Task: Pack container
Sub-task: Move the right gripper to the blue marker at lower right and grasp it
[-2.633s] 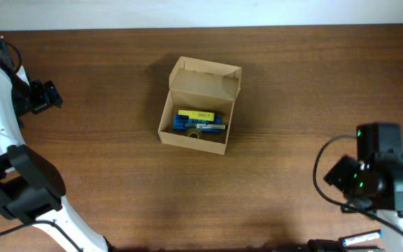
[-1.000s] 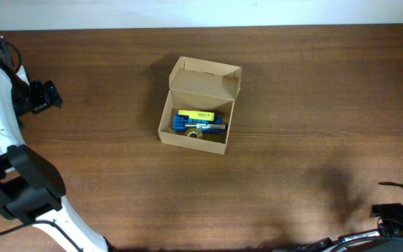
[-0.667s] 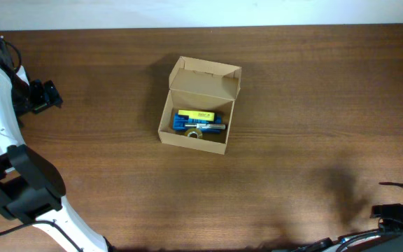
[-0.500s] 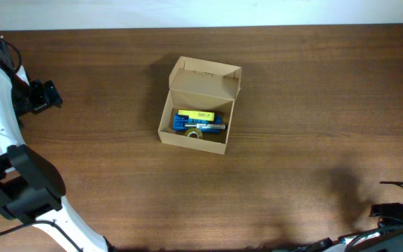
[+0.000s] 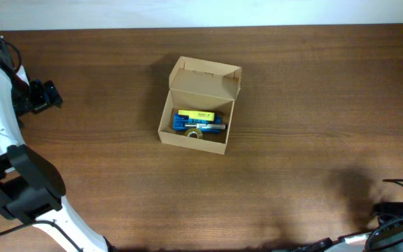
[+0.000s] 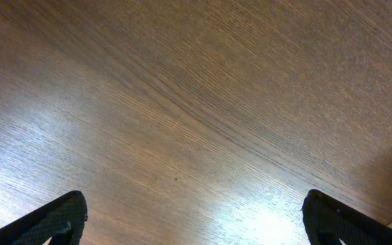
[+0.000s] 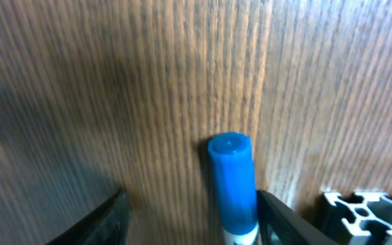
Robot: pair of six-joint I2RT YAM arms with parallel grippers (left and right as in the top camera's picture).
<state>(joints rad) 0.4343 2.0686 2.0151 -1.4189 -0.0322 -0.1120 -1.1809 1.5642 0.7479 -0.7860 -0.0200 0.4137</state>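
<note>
Brown wooden desk (image 5: 313, 105) with a small tan cardboard box with a hinged flap lid (image 5: 196, 115) near its centre, lid raised at the far side. Yellow and blue items (image 5: 198, 120) lie inside. The left end effector (image 5: 45, 96) is at the desk's left edge, well apart from the box. A blue cylindrical plastic marker (image 7: 233, 180) lies on the desk between the right end effector (image 7: 192, 218) fingers.

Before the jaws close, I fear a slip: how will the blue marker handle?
The marker looks round and smooth, so it would probably roll if nudged sideways. It seems rigid plastic, likely light. Its glossy surface may slip in a loose grip.
</note>
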